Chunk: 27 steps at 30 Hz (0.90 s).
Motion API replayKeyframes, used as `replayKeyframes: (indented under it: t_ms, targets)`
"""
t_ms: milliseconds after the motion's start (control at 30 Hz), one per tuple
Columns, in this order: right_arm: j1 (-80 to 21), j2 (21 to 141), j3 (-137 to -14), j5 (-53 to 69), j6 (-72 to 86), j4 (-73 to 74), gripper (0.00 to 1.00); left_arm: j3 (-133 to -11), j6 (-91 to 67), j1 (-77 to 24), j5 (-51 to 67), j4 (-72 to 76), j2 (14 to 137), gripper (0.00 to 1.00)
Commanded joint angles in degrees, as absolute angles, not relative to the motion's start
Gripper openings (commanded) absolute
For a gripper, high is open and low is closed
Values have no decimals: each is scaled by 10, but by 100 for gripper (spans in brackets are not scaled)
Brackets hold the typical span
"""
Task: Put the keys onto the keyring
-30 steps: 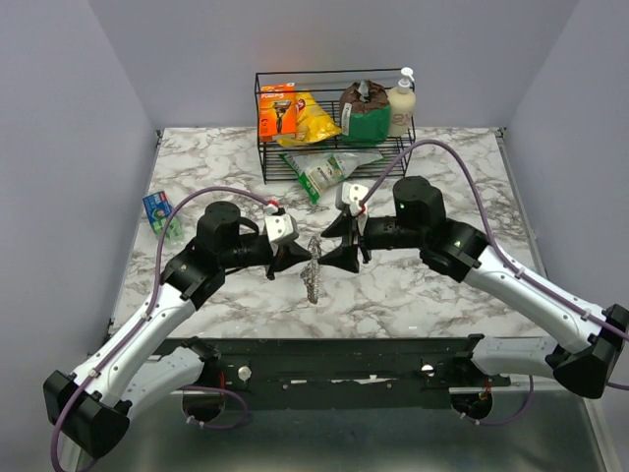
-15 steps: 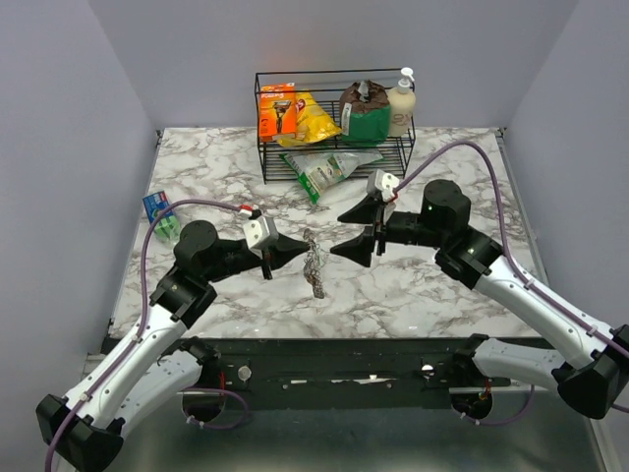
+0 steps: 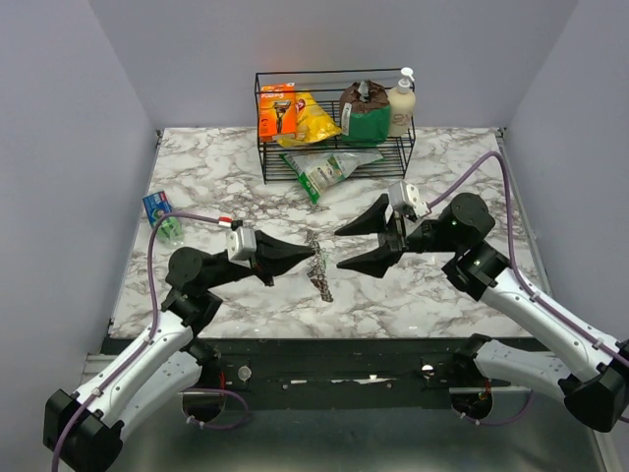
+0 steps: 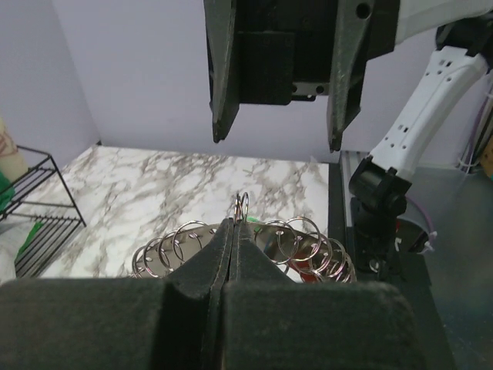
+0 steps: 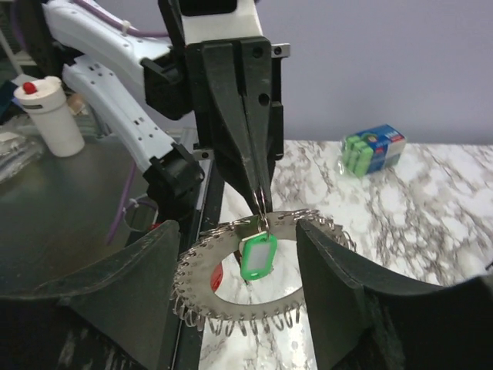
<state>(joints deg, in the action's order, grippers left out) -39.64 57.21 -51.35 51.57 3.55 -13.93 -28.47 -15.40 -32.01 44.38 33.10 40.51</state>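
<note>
**A:** Where's the keyring (image 3: 320, 267)?

**B:** About midway between the left and right edges of the table (image 3: 462, 177), closer to the near edge than the far one. Its low end doesn't touch the table.

**A:** Who has it?

**B:** The left gripper (image 3: 311, 254), clamped tight on one of the split rings (image 4: 242, 206) at the rim. The right gripper (image 3: 339, 249) is spread wide and holds nothing. It sits just beside the keyring on the right-edge side, fingertips aimed at it, not touching.

**A:** Why that setup?

**B:** My read: left acts as a vise and presents the flat face to the right arm for threading. Pinching at the rim leaves the centre opening free.

**A:** Orientation?

**B:** Edge-on from above, so it stands roughly on edge. The long axis runs from far edge to near edge, with the near end skewed slightly toward the right edge. The face looks at the right gripper.

**A:** Keys?

**B:** A green-headed key (image 5: 258, 257) hangs in the opening just under the pinch. Its long axis is vertical in the right wrist view and it points down. It looks already hung. I can't make out any loose keys.
</note>
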Motion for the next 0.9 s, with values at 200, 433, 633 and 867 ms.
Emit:
replayKeyframes:
  t_ms: [200, 433, 633, 867]
  targets:
    - [-395, 631, -529, 599, 98, -221, 55, -288, -222, -323, 496, 498, 417, 0]
    - [-395, 637, -530, 583, 112, -235, 46, -291, -225, -323, 507, 499, 424, 0]
    - [-395, 635, -531, 586, 120, -252, 53, -293, -225, -323, 512, 501, 430, 0]
    - [-397, 649, -533, 608, 151, -293, 58, -294, -223, -323, 514, 500, 431, 0]
